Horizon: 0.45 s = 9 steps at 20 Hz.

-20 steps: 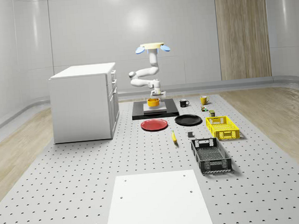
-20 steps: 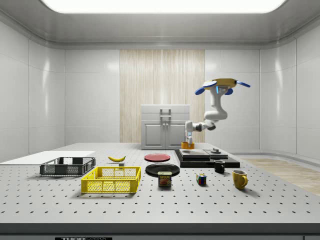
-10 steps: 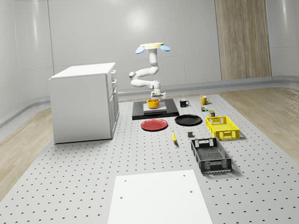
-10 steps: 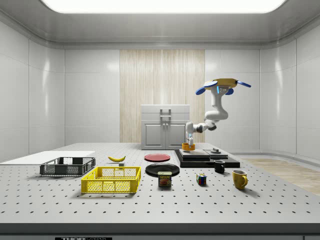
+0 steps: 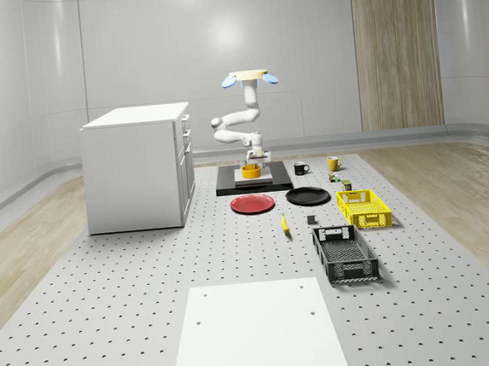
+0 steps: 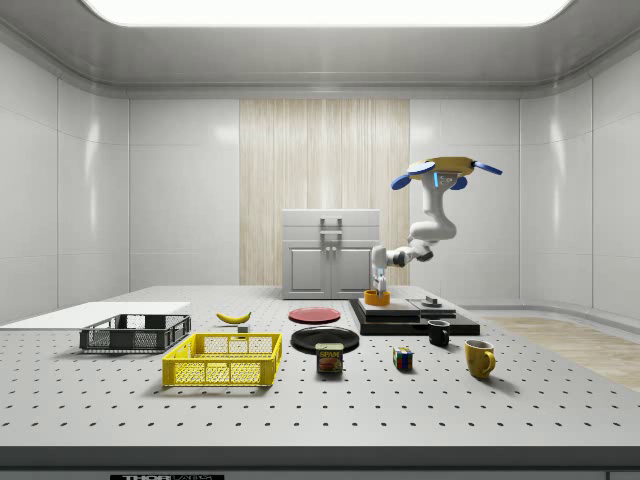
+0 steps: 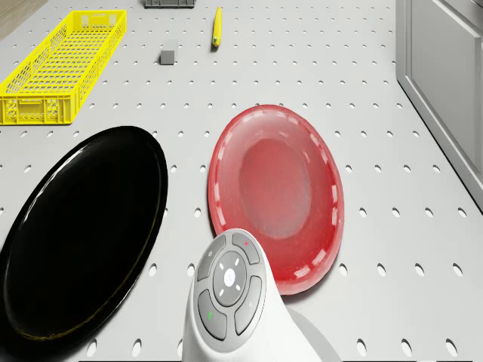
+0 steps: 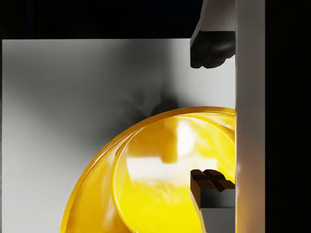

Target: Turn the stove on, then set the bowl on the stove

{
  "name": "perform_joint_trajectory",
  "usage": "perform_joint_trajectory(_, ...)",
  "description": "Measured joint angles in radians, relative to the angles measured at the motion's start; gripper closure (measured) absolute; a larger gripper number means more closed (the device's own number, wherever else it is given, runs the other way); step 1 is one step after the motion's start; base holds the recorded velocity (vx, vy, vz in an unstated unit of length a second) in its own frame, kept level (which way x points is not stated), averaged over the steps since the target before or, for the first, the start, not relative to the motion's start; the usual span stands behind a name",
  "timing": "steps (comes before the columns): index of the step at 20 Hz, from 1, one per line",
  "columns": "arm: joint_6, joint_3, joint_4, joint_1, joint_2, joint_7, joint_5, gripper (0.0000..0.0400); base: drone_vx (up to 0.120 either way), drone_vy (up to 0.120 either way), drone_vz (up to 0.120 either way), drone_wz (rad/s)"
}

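Yellow and glossy, the bowl now sits on the stove's pale plate, lower than it was a second ago, when it hung just above it. The gripper has its two fingers set apart, one outside the rim and one inside, and they appear to straddle it without pinching. The drone hovers above the stove. Judging by this, only the withdrawal is left.
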State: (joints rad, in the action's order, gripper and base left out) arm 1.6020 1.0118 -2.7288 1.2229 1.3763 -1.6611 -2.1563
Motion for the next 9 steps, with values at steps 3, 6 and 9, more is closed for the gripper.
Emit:
perform_joint_trajectory(3,-0.018,0.028,-0.017,-0.007,0.001,-0.002,0.026,0.0032,0.0,0.0,0.0,0.0)
perform_joint_trajectory(6,-0.035,0.059,-0.033,-0.012,0.001,-0.004,0.054,0.0015,0.0,0.0,0.0,0.0)
perform_joint_trajectory(9,-0.045,0.077,-0.042,-0.015,0.002,-0.006,0.072,0.0008,0.0,0.0,0.0,0.0)
